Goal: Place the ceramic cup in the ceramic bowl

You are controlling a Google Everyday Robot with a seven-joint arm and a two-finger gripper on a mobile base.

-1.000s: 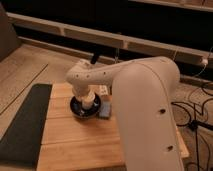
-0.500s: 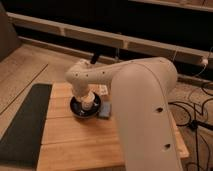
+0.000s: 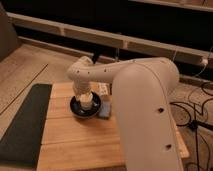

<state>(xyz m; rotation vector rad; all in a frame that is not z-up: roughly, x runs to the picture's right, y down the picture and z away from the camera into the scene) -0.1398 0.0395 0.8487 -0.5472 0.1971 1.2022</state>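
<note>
the frames from the last second match this one almost exactly: the white robot arm (image 3: 135,95) has not shifted and the end effector (image 3: 85,96) still hangs directly over the shallow, round, nearly black glossy ceramic bowl (image 3: 75,107), so the task appears to sit at the placing or releasing stage rather than in transit. the small cream-white cylindrical ceramic cup (image 3: 87,103) stands upright inside the bowl's rim, which suggests the placement is all but done; whether the cup's base rests on the bowl floor or is held just above it cannot be made out. the end effector comes down onto the top of the cup, and i cannot tell whether it grips the cup or has let go. the bowl sits on the light wooden slatted table (image 3: 75,140), with a small blue-grey rectangular block (image 3: 105,111) just beside it on the right and a dark mat (image 3: 22,125) along the table's left side. something pale lies behind the bowl, mostly hidden by the arm, and cannot be identified. the bulky arm also covers much of the table's right half.
</note>
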